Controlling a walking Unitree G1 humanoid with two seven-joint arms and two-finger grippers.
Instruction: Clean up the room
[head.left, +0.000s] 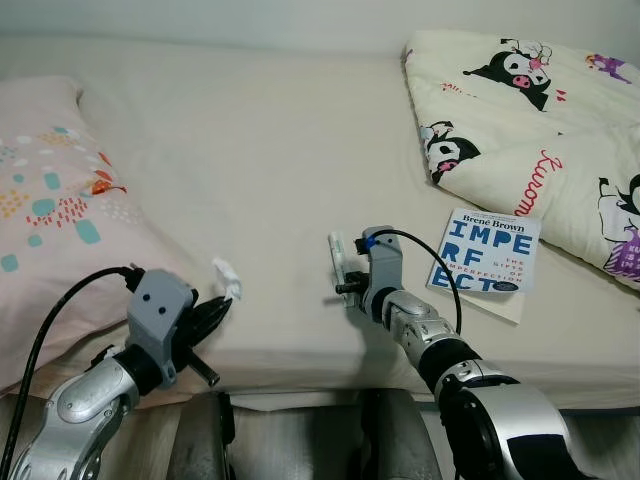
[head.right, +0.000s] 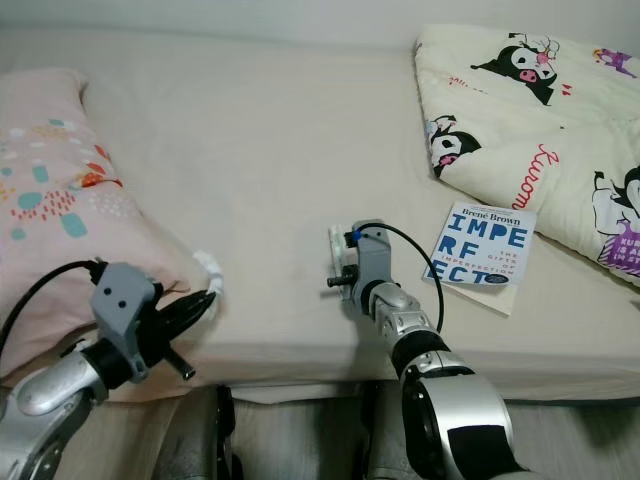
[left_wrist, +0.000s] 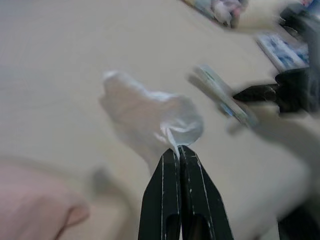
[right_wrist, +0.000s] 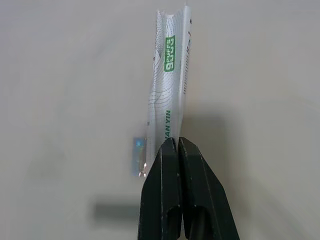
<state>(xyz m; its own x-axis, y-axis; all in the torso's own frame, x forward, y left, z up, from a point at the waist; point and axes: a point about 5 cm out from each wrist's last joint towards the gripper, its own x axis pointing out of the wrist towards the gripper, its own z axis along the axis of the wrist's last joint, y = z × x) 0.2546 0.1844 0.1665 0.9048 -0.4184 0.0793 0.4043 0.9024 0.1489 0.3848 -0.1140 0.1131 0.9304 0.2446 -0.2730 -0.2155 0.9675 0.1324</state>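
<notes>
A crumpled white tissue (head.left: 226, 276) hangs just above the beige bed near its front edge, pinched at one corner by my left gripper (left_wrist: 178, 149), which is shut on it. Further right, my right gripper (right_wrist: 174, 142) is shut on a white wrapper with green print (right_wrist: 169, 95), held nearly flat just over the sheet (head.left: 338, 258). A blue and white book (head.left: 484, 250) lies flat to the right of that gripper.
A pink patterned pillow (head.left: 50, 200) lies at the left of the bed. A cream cartoon-print blanket (head.left: 540, 110) is bunched at the back right. The bed's front edge (head.left: 300, 385) runs just before my arms.
</notes>
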